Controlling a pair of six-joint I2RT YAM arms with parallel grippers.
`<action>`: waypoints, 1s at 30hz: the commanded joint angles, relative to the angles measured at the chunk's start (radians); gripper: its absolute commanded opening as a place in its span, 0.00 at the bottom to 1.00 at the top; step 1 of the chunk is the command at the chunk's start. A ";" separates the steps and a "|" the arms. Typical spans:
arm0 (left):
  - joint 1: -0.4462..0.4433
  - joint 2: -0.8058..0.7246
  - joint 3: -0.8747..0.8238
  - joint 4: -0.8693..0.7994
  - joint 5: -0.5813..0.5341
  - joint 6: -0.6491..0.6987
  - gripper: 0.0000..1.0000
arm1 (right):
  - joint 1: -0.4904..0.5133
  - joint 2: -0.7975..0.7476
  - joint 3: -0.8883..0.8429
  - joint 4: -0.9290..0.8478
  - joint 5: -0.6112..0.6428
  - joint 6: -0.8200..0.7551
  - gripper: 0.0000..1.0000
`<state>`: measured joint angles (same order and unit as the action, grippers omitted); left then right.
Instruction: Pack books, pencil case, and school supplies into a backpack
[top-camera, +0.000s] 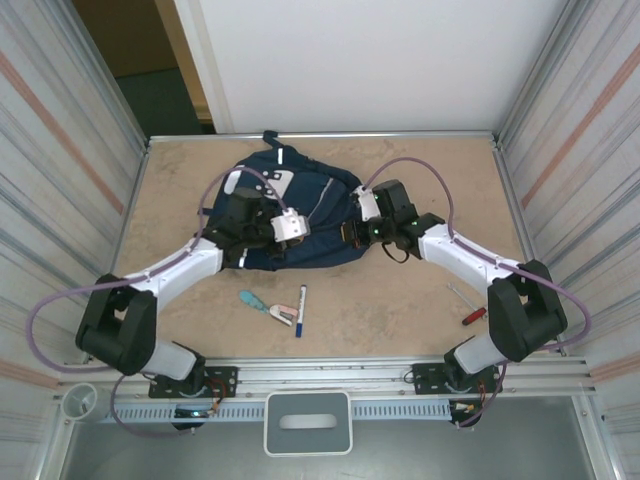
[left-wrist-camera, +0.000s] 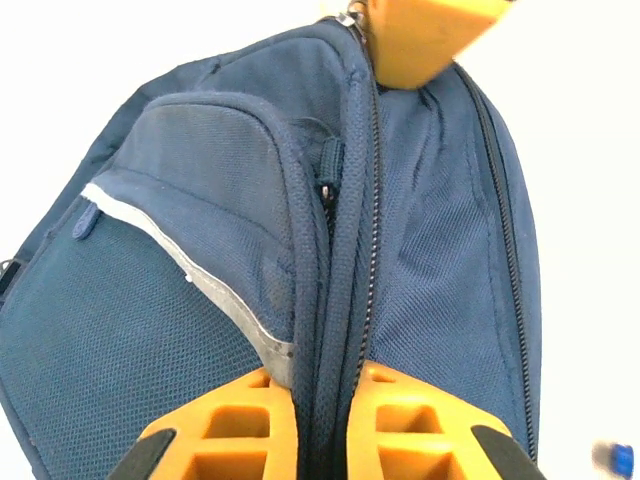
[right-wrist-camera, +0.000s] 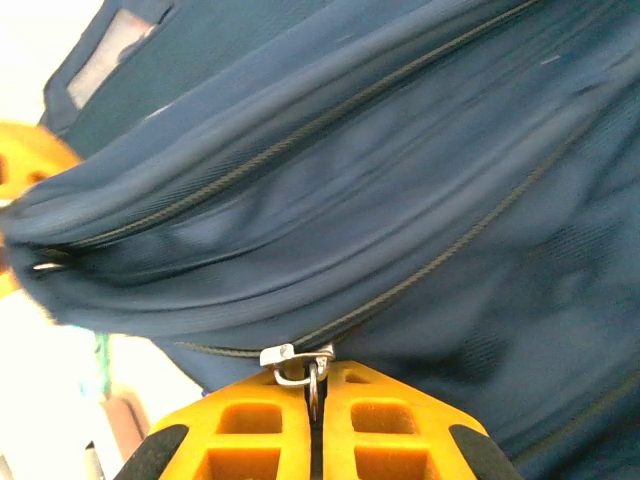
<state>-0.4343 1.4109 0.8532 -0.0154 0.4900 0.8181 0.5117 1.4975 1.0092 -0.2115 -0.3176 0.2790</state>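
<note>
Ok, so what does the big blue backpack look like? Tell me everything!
The backpack is navy woven fabric with white patches, pale stripes and dark zippers. It lies on the sandy-coloured table, toward the back, between the two arms. The zippers in view look closed. The left end effector pinches a fabric ridge along one zipper, and the right end effector is shut on a metal zipper pull.

White arms (top-camera: 185, 270), orange claws (left-wrist-camera: 322, 440) (ribbed), lilac cables (top-camera: 405, 160)
</note>
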 joint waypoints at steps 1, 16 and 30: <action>0.108 -0.103 -0.033 0.019 0.134 -0.085 0.06 | -0.055 0.038 0.060 -0.124 0.160 0.009 0.00; -0.085 -0.191 -0.072 0.004 -0.142 -0.143 0.71 | 0.063 0.010 0.095 0.011 -0.033 0.037 0.00; -0.084 -0.107 0.009 -0.014 -0.123 -0.057 0.06 | 0.028 -0.051 0.047 -0.018 -0.032 0.071 0.00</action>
<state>-0.5789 1.3613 0.8654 -0.0555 0.2966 0.7498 0.5861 1.4879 1.0477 -0.2306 -0.3702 0.3336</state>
